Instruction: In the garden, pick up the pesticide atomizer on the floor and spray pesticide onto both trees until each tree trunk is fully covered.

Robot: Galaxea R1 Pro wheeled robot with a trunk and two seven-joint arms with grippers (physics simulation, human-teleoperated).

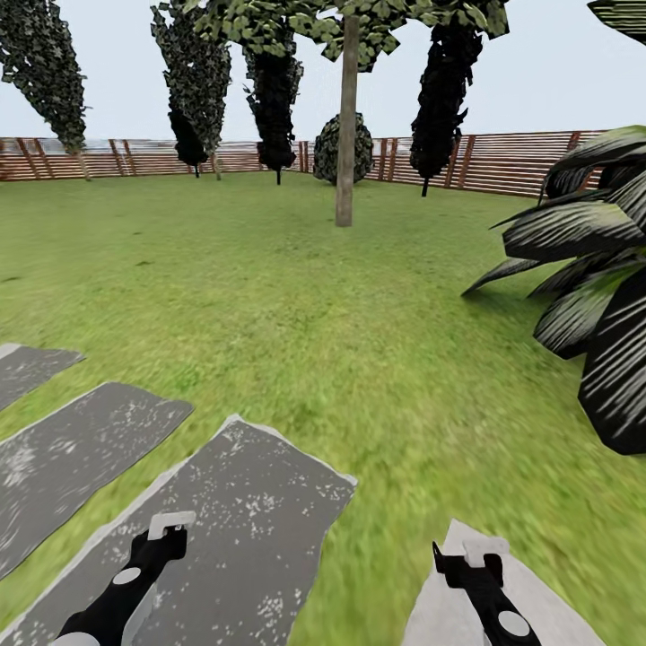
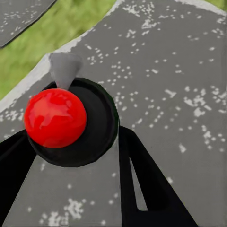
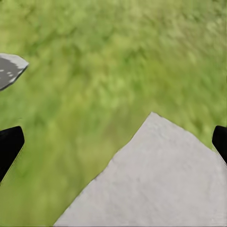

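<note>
One tree (image 1: 346, 117) stands ahead of you on the lawn (image 1: 296, 296): a bare grey-brown trunk under blocky green leaves, well apart from both grippers. Dark cypresses and a slatted fence (image 1: 502, 161) sit behind it; a palm (image 1: 592, 287) crowds your right. Your left gripper (image 2: 71, 156) is clamped on the atomizer (image 2: 55, 117), red ball over black body, above a grey stone (image 2: 179, 71). Your right gripper (image 3: 113, 142) hangs spread wide, holding nothing, over grass and a pale stone (image 3: 161, 184).
</note>
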